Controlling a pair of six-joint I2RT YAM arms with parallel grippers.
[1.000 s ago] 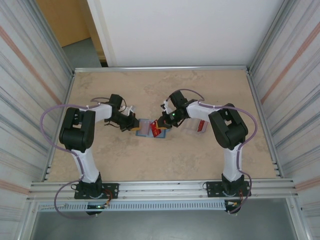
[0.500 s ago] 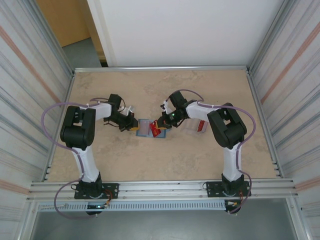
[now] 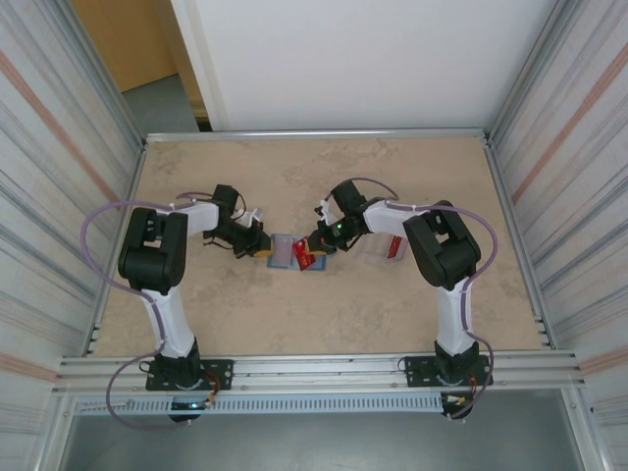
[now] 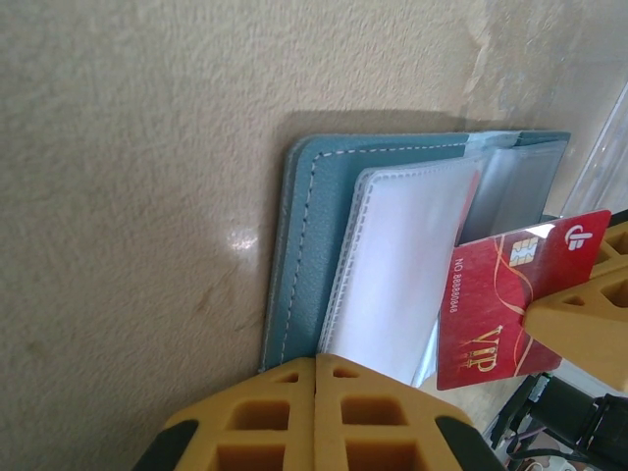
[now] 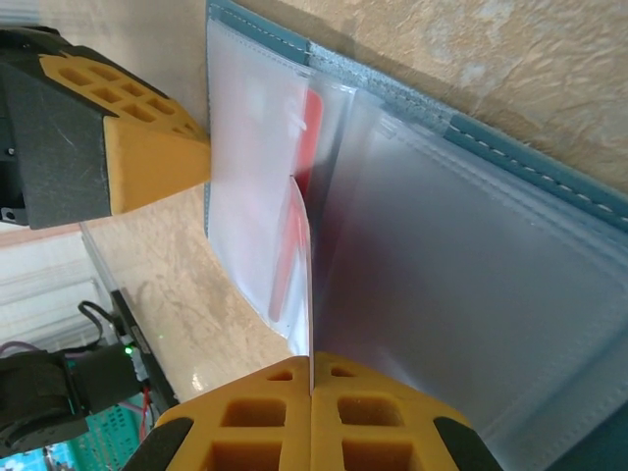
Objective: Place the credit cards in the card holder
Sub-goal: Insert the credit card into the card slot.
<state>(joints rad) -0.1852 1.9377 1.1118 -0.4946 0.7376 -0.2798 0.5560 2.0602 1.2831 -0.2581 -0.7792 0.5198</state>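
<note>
The blue card holder (image 3: 283, 251) lies open in the middle of the table (image 3: 392, 314). The left gripper (image 4: 316, 365) pinches its edge tight. The right gripper (image 5: 311, 371) pinches a red card (image 4: 500, 304) (in front of a clear pocket)

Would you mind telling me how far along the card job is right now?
Done: the card holder lies open, the left gripper shut at its edge. In hand: the right gripper is shut on a red card, its corner at the clear pockets, not seated. Left: pushing it in, then the other red cards in the clear case.
</note>
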